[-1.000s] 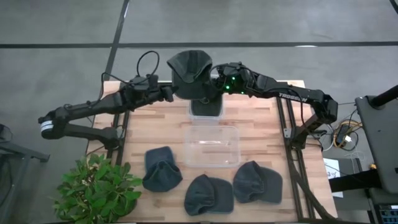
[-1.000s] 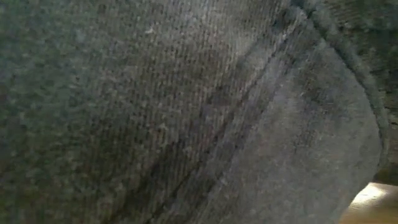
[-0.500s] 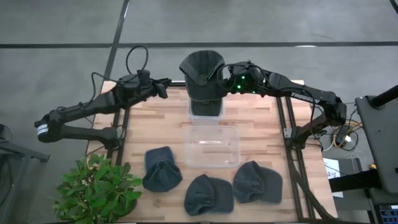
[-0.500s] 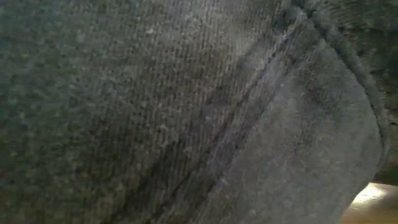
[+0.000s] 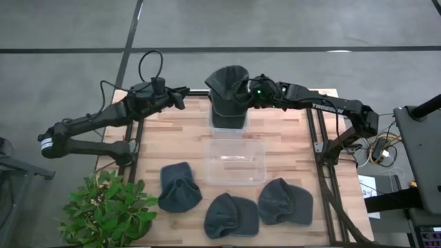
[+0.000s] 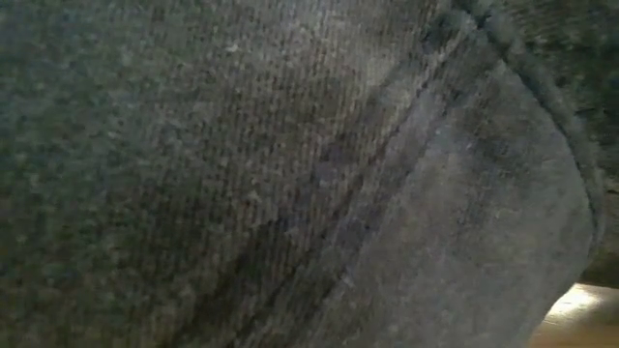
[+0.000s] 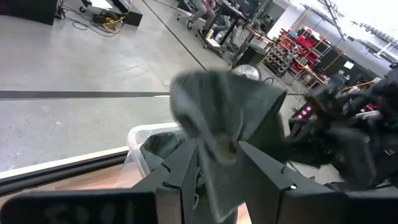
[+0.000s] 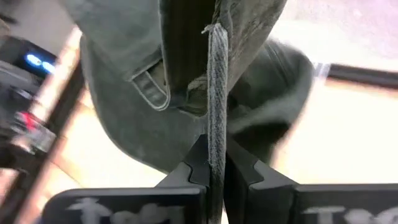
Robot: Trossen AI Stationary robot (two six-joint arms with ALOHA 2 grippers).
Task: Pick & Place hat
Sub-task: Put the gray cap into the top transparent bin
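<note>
We're standing in what looks like a robotics lab or industrial workshop. A wooden table (image 5: 275,131) is sitting on a grey concrete floor (image 5: 69,27) crossed by dark lines. Beyond it, through the left wrist view, an open hall is stretching away: red storage racks (image 7: 297,48) are lining the far side, cables (image 7: 109,20) are trailing over the floor, and metal-framed workstations (image 7: 227,18) are standing behind.

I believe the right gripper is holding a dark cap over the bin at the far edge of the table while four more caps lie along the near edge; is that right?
Not quite: the high view shows three caps along the near edge, not four. The rest holds: the right gripper holds a dark cap over the bin at the far edge.
</note>
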